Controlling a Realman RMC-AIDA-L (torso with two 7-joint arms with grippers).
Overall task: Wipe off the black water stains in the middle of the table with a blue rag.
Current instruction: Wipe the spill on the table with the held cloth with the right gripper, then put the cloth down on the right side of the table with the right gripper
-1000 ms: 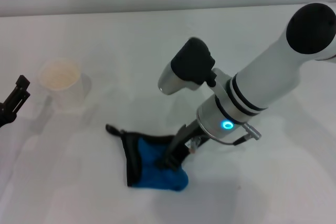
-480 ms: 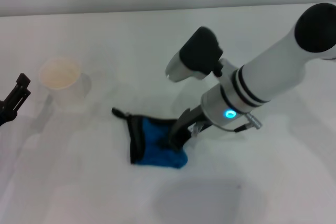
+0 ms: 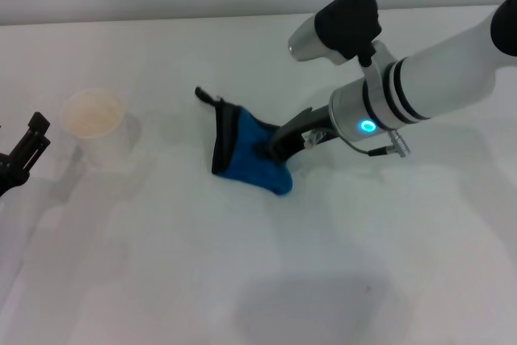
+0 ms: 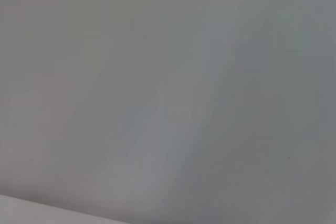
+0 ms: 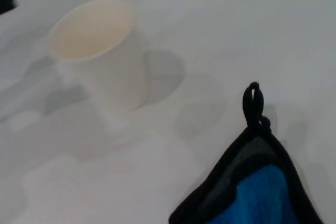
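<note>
1. The wide, plain white, smooth flat surface [image 3: 242, 280] fills the head view, and everything named here rests on it.

2. The folded bright blue cloth rag [image 3: 250, 155], with black trim along its left edge and a small black loop at its far left corner, lies near the middle of the surface, a little toward the far side.

3. The right tool [image 3: 271, 149], at the end of the white right arm with black bands and a lit cyan ring, reaches in from the right. Its dark fingers are clenched on the right part of the rag, and the cloth is bunched where they grip it.

4. In the right wrist view the rag's black-trimmed corner [image 5: 257, 182] and its loop show at one edge of the picture, lying on the surface.

5. A small, round, off-white paper cup [image 3: 94, 127] stands upright on the surface, well to the left of the rag and apart from it. The right wrist view shows the same cup [image 5: 102, 51], open end up.

6. No glossy black blot shows on the bare surface around the rag in any view; whether one lies under the cloth cannot be told.

7. The left tool [image 3: 23, 157], black, sits at the far left edge of the head view, just left of the cup and away from the rag. Its state cannot be told.

8. The left wrist view shows only a plain pale grey expanse.
</note>
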